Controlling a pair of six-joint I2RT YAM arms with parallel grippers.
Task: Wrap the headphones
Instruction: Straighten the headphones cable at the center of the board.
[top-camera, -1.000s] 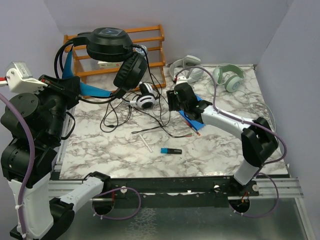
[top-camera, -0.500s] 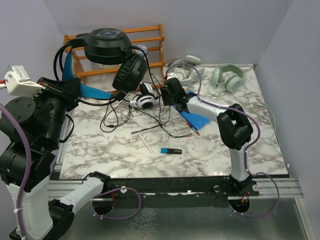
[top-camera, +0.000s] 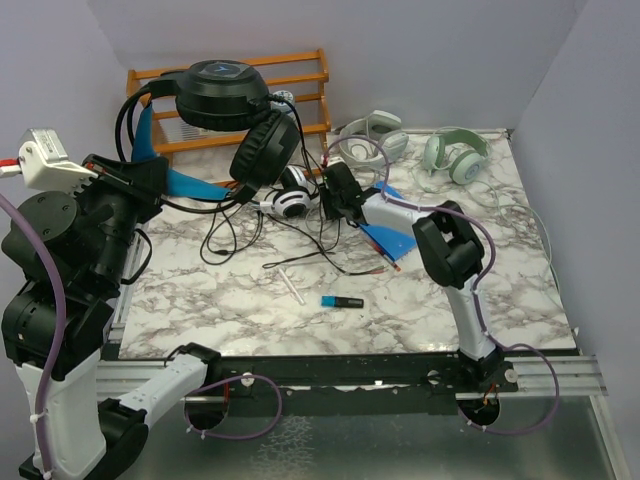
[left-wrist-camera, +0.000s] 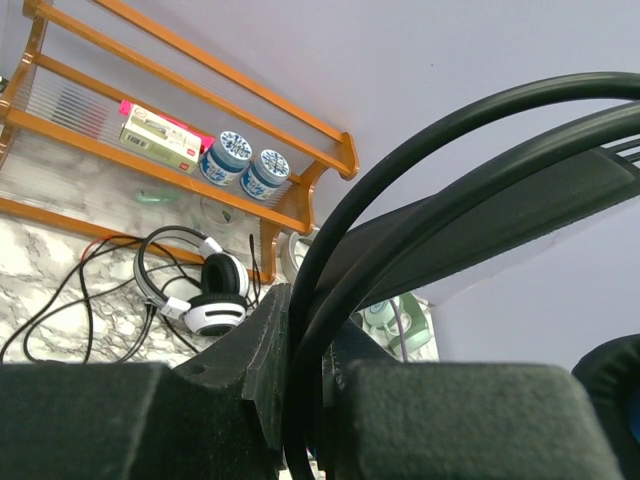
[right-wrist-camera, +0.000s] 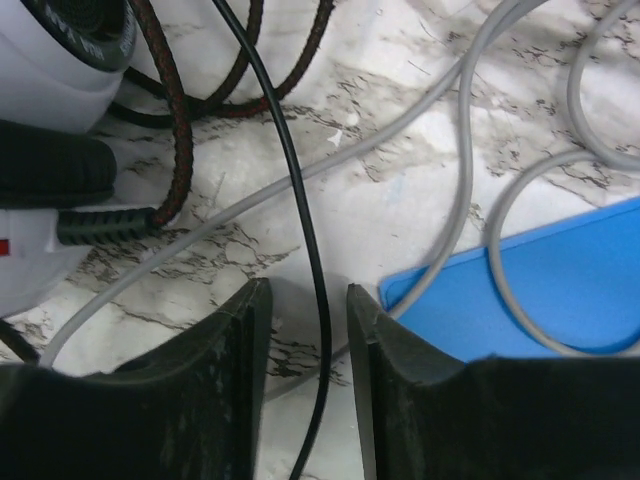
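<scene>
On marble (top-camera: 230, 300) (lilac walls (top-camera: 420, 60)) — cables (right-wrist-camera: 305, 230)

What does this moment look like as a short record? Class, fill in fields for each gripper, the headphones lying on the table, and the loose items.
Left gripper: shut on the headband of the black headphones, held aloft
Right gripper: open, fingers straddling a thin black cable on the marble tabletop
Headphones on table: white-and-black pair, white pair, pale green pair
Loose items: blue marker, white stick, blue sheet
</scene>
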